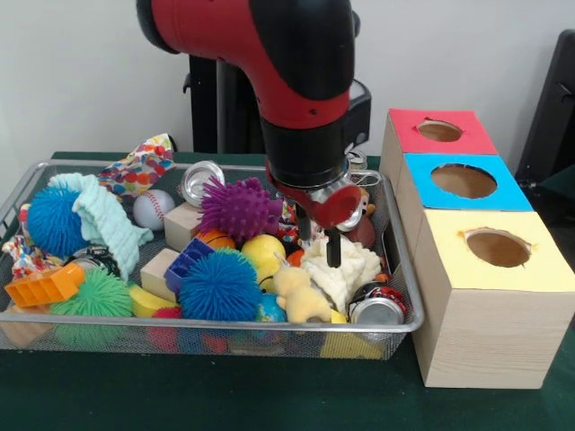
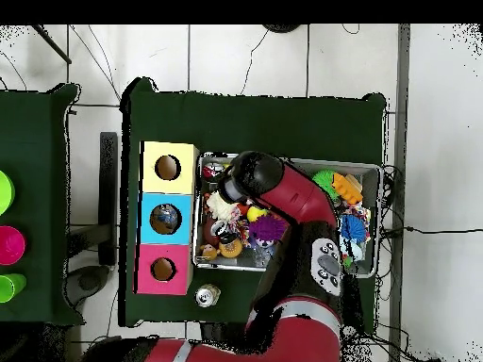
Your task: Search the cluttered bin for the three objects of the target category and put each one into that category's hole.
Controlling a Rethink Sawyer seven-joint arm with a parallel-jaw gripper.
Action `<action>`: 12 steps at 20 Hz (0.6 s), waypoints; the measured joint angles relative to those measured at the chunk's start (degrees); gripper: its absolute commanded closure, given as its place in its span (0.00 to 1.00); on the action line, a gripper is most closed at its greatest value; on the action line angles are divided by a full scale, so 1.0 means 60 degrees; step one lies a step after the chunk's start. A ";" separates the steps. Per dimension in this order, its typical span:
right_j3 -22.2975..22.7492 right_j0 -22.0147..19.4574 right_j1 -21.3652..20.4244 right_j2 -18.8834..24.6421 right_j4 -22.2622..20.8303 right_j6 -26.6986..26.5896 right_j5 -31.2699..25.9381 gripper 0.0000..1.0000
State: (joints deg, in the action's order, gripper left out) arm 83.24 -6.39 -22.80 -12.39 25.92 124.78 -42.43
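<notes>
- Bin (image 1: 395,296), a wide wire-mesh basket, sits on the green table just beside a row of three wooden boxes, so sorted toys need only a short carry.
- Gripper (image 1: 319,244) hangs low over the bin's right end, its two dark fingers apart and empty, straddling the top of a crumpled cream cloth; this looks like a reach for it.
- Inside the bin lies a heap: a purple spiky ball (image 1: 238,208), blue spiky balls, a baseball (image 1: 153,209), wooden blocks, cans (image 1: 377,310) and a yellow plush animal (image 1: 301,296).
- Each box has one hole on top: red (image 1: 440,131), blue (image 1: 464,180), yellow (image 1: 497,248). Something dark shows in the blue hole from overhead; what it is I cannot tell.
</notes>
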 measured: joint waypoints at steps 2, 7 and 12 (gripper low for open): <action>-0.0010 0.0025 0.0158 -0.0001 0.0053 0.0112 0.0000 0.00; -0.0017 0.0032 0.0526 -0.0039 0.0089 0.0124 0.0004 0.00; -0.0025 0.0110 0.0892 -0.0136 0.0089 0.0124 0.0067 0.00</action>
State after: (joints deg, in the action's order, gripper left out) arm 83.09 -5.73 -17.45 -13.21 26.45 125.53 -42.02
